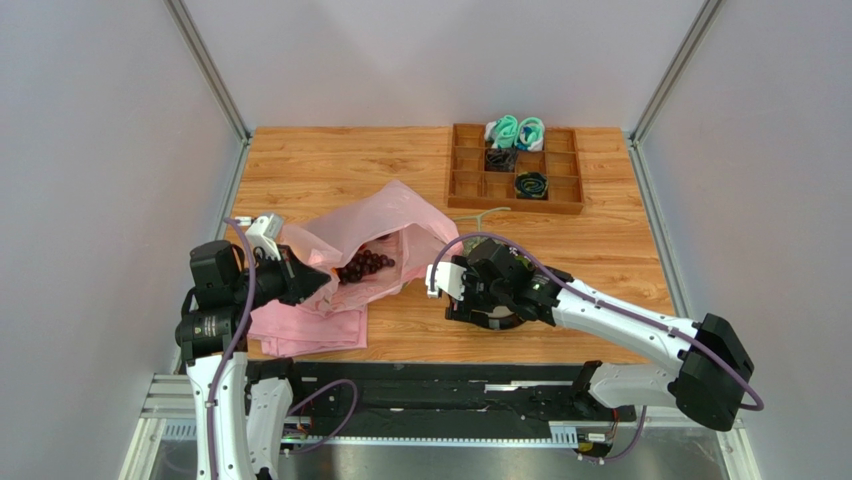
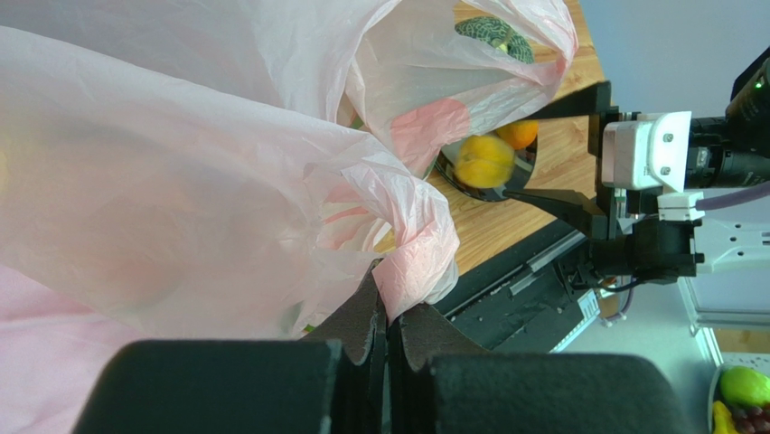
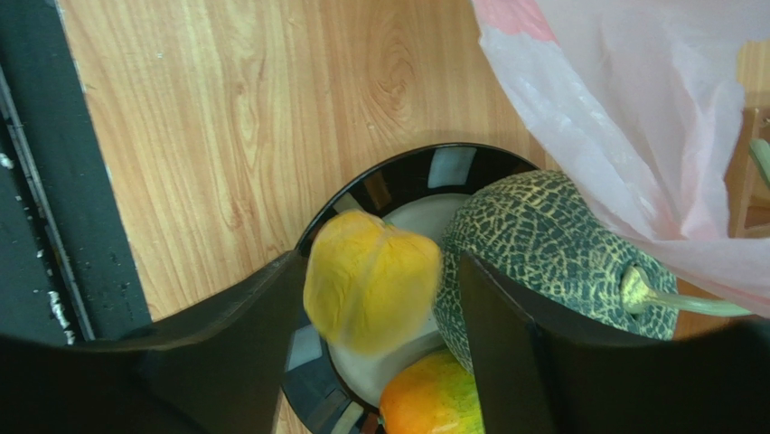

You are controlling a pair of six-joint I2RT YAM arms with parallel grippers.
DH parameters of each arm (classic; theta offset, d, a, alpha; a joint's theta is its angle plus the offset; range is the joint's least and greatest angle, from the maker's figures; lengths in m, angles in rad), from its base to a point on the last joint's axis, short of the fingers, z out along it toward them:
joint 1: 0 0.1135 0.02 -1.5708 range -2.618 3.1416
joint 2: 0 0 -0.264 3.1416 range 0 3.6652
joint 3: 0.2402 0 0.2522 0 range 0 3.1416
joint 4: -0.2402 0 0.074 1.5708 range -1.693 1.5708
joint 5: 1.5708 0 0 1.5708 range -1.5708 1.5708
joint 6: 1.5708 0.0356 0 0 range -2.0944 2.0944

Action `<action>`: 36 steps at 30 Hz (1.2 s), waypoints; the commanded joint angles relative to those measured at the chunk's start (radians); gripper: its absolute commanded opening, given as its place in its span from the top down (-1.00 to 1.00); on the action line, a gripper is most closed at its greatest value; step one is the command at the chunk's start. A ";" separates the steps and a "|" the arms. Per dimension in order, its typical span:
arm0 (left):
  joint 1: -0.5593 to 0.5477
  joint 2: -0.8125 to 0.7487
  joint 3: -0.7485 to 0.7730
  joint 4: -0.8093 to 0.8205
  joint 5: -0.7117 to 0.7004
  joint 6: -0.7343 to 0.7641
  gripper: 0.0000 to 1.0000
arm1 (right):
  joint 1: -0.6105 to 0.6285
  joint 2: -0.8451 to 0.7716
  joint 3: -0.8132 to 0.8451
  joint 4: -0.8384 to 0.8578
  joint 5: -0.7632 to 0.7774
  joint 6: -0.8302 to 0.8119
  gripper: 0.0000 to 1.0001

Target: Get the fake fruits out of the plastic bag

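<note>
Centre your right gripper (image 3: 378,267) over the black bowl (image 3: 425,163) so the yellow lobed piece (image 3: 370,289) drops in beside the melon (image 3: 533,244) and the orange (image 3: 429,398). Its jaws are spread, with the piece loose between them. Your left gripper (image 2: 389,316) pinches the rim of the plastic bag (image 2: 181,181). The grapes (image 1: 365,263) lie in the bag's mouth, left of the bowl.

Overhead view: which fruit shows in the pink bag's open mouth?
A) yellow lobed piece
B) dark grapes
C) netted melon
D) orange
B: the dark grapes lie in the plastic bag's mouth, while the melon and orange sit in the black bowl.
</note>
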 commanded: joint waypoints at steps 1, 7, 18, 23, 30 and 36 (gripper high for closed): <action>0.010 -0.005 0.026 0.008 -0.002 0.009 1.00 | -0.003 -0.026 0.026 0.095 0.029 -0.013 -0.62; 0.010 -0.008 0.060 -0.055 -0.022 0.029 1.00 | -0.003 -0.038 0.254 0.128 -0.195 0.202 -0.53; 0.010 -0.020 0.322 -0.345 -0.166 0.189 1.00 | 0.037 0.468 0.575 0.328 -0.210 0.590 0.07; 0.033 -0.014 0.329 -0.385 -0.183 0.178 1.00 | 0.057 0.612 0.698 0.346 -0.166 0.702 0.10; 0.068 -0.002 0.200 -0.368 -0.173 0.175 1.00 | 0.086 0.793 0.840 0.386 -0.159 0.825 -0.25; 0.076 -0.011 0.164 -0.345 -0.196 0.161 1.00 | 0.138 0.882 0.880 0.409 -0.178 0.872 -0.50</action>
